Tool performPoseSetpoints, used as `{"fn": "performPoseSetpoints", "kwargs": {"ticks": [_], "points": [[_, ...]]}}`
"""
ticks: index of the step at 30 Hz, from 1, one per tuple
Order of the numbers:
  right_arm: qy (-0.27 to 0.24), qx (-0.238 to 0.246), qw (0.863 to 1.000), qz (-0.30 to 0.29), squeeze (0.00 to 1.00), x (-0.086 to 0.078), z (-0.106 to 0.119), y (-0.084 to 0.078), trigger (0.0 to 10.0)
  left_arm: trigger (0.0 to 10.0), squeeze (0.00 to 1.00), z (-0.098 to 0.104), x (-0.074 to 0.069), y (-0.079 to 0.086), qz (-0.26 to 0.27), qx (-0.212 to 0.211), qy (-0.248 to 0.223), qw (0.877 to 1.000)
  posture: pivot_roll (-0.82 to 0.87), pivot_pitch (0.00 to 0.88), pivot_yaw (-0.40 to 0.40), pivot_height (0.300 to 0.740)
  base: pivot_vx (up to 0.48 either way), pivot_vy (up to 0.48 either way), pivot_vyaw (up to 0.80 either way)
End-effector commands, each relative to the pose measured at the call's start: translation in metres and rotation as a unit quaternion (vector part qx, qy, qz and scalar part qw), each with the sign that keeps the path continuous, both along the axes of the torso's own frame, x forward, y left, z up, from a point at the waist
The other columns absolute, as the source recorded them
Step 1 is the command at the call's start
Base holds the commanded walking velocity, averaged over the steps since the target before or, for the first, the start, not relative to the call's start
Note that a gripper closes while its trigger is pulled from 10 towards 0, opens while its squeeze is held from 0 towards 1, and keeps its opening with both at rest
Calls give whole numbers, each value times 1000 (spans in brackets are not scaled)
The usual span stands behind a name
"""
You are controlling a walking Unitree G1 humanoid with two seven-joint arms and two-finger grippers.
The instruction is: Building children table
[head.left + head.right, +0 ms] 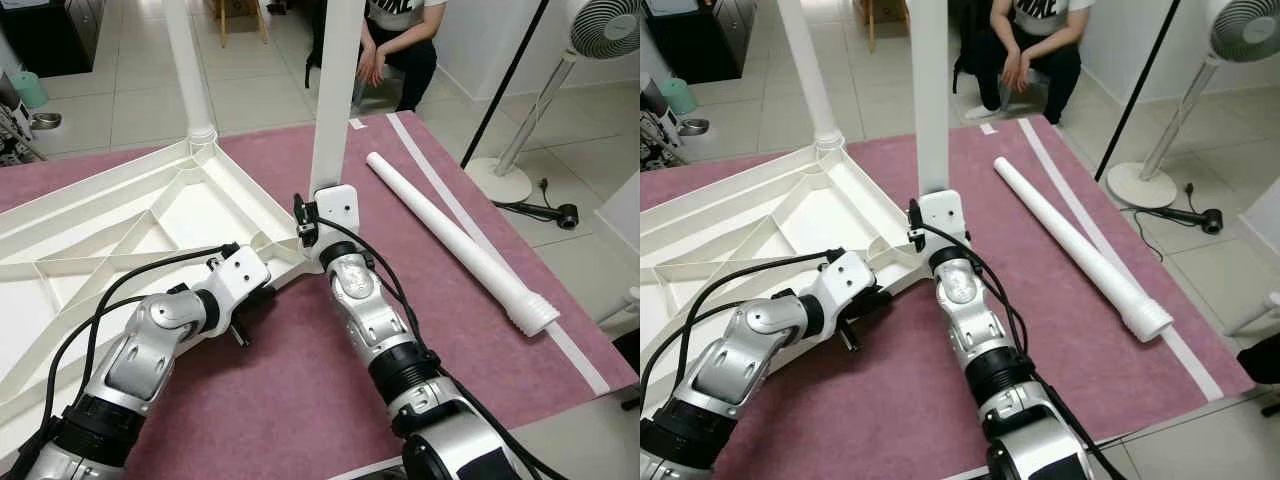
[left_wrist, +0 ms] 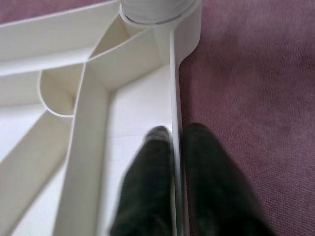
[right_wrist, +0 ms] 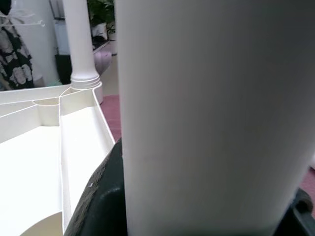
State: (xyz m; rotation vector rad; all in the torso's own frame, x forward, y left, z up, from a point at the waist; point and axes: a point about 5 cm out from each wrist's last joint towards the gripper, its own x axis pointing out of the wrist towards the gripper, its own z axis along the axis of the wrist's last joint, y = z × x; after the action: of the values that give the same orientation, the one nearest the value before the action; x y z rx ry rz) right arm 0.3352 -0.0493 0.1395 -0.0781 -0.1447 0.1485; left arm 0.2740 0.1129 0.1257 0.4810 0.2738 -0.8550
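Two legs stand upright in the upturned white tabletop on the maroon rug — a third leg lies loose to the right. Right gripper grasps the near leg; left gripper straddles the tabletop's rim.

A mauve-pink carpet covers the table, edged on its right by a white tape strip running from far to near. On its left part lies the upturned white tabletop, ribbed underside up. A loose white table leg lies flat to the right, just beside the strip. Pale floor tiles extend beyond the far edge.
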Motion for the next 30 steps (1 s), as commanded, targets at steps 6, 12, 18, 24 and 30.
{"fn": "performPoseSetpoints", "kwargs": {"ticks": [6, 12, 18, 24, 30], "points": [[76, 10, 994, -81, 0, -6, -34, -18, 10000, 10000, 1000, 44, 7, -1, 7, -34, -96, 995, 79, 0, 29, 740, 0, 0, 0], [78, 20, 987, -137, 0, -7, -36, -20, 10000, 10000, 0, 49, 8, 0, 7, -35, -103, 994, 82, 0, 28, 740, 0, 0, 0], [75, 33, 980, -181, 0, -4, -33, -27, 10000, 10000, 0, 48, 8, -3, 8, -37, -102, 994, 83, 0, 27, 740, 0, 0, 0], [63, 27, 986, -150, 0, -1, -28, -21, 10000, 10000, 0, 44, 7, -3, 5, -31, -93, 995, 83, 0, 27, 740, 0, 0, 0], [62, 31, 991, -117, 1000, -1, -28, -15, 10000, 10000, 0, 40, 6, -1, 7, -21, -90, 996, 79, 0, 29, 740, 0, 0, 0]]}}
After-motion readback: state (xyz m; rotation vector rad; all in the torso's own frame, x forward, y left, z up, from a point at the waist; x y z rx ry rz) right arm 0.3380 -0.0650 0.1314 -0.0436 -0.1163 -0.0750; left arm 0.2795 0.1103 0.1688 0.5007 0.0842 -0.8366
